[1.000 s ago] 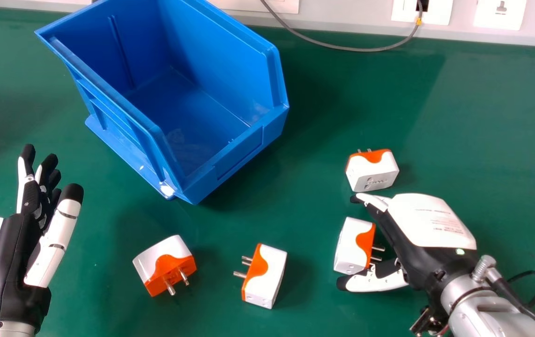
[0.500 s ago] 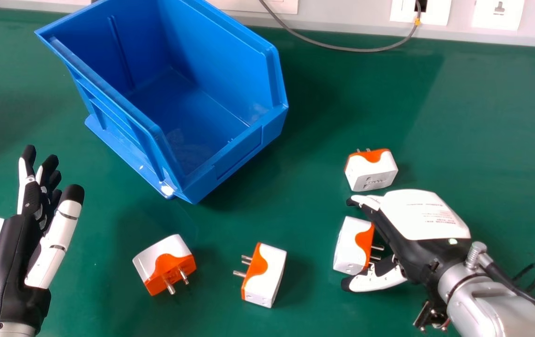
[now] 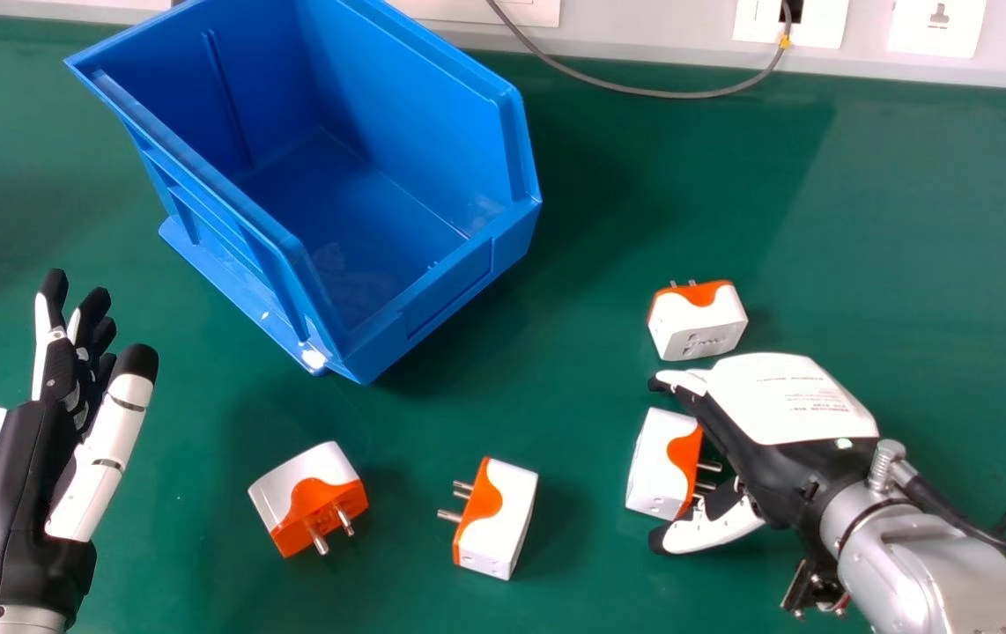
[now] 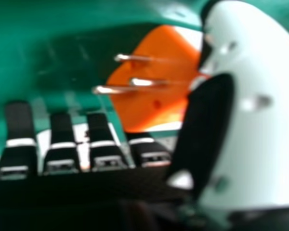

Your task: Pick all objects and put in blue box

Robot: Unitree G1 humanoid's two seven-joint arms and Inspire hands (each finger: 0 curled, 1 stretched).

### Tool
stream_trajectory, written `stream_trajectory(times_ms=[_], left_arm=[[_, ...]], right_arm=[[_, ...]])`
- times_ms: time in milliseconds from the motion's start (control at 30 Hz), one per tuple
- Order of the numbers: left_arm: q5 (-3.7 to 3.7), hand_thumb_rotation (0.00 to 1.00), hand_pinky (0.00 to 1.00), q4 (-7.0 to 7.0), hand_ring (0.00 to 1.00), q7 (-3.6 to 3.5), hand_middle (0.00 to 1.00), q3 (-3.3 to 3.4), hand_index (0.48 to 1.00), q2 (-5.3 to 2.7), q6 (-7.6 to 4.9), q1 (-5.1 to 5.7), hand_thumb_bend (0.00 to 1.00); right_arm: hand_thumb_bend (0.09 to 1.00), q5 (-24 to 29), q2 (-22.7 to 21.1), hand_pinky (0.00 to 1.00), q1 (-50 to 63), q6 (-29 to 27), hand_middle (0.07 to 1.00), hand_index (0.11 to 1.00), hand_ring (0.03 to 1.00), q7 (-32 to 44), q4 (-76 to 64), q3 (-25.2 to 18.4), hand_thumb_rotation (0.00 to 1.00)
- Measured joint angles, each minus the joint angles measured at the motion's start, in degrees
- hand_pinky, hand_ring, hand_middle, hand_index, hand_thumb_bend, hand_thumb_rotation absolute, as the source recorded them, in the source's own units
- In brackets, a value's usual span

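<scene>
Since its metal prongs face the palm, the white-and-orange block-shaped plug adapter (image 3: 662, 467), near-right of the open-topped blue plastic box (image 3: 450, 286), sits straddled by the right hand (image 3: 785, 401), presumably for a pinch; fingers extended, unclenched. Left hand (image 3: 14, 475): near-left of the box, fingers released. Far adapter (image 3: 699, 326): right of the box, just past the right fingertips, likely easily nudged. Two adapters (image 3: 496, 519): on the box's near side. Green tabletop (image 3: 569, 370): bare lane to the box's low lip.
</scene>
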Motion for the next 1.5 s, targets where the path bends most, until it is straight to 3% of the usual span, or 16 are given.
stream_trajectory(times_ms=[100, 267, 1500], left_arm=[[0.01, 0.76, 1.00, -0.75, 1.00, 0.08, 1.00, -0.01, 1.000, -0.08, 0.47, 0.17, 0.47], [0.16, 0.76, 1.00, -0.84, 1.00, 0.41, 1.00, -0.01, 1.000, -0.08, 0.96, 0.15, 0.46], [0.30, 0.75, 1.00, -0.90, 1.00, 0.42, 1.00, -0.13, 1.000, -0.08, 0.99, -0.68, 0.47]], right_arm=[[0.547, -0.4, -0.4, 0.78, 0.0, 0.1, 0.881, 0.871, 0.863, 1.0, -0.5, 0.2, 0.31], [0.543, -1.1, -0.8, 0.78, -0.5, 0.0, 0.880, 0.869, 0.863, 2.5, -1.1, 0.5, 0.30], [0.504, -2.4, -1.5, 0.70, -1.6, -0.5, 0.824, 0.806, 0.793, 2.1, -1.1, 2.1, 0.26]])
